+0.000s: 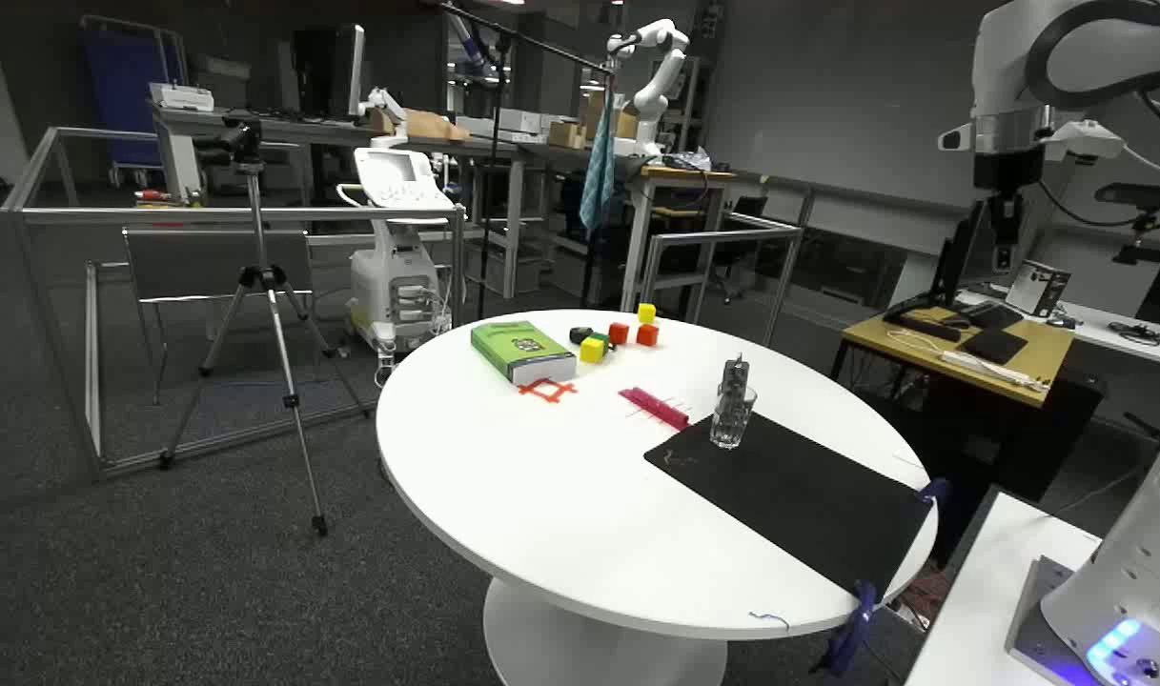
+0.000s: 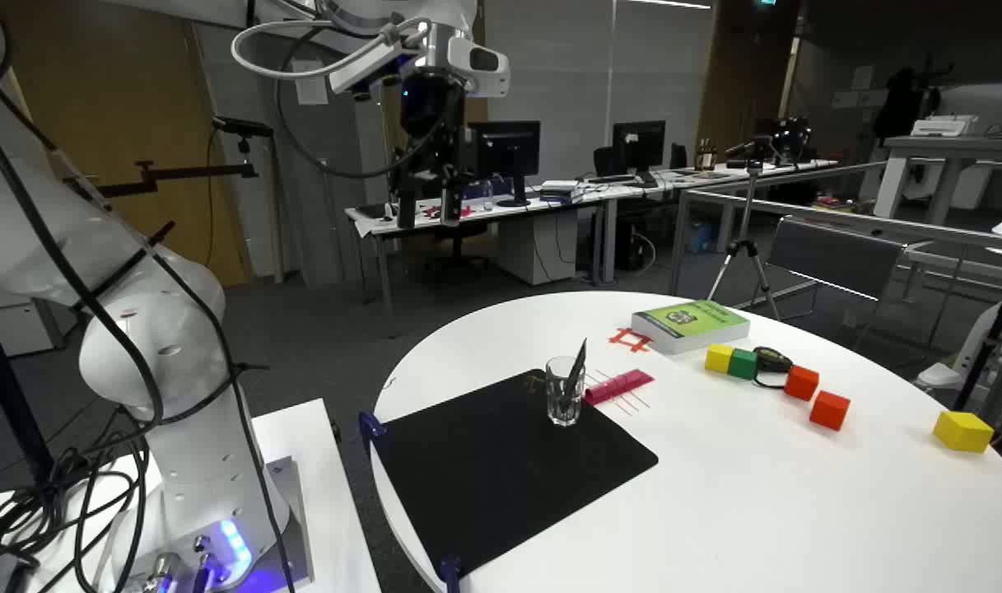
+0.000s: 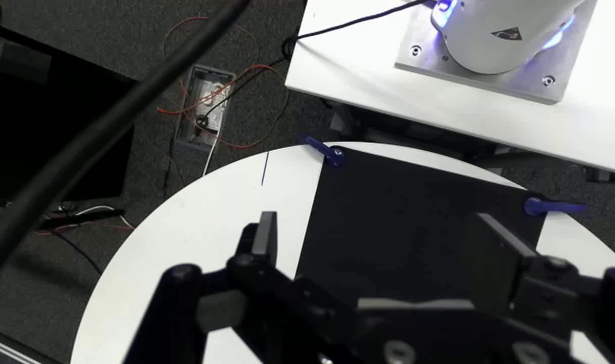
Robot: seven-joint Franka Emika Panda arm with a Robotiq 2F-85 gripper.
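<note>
Wrist view: the fingers of the gripper are spread apart with nothing held, and a black mat is seen between them, well below. At the mat's edge, in both exterior views, a glass is seen upright, a slim dark object leaned inside. It can be judged light, stiff, slippery and fragile, and would best be gripped lightly around its side walls; the object, by its protruding top. Just beyond, a crimson strip is laid.
</note>
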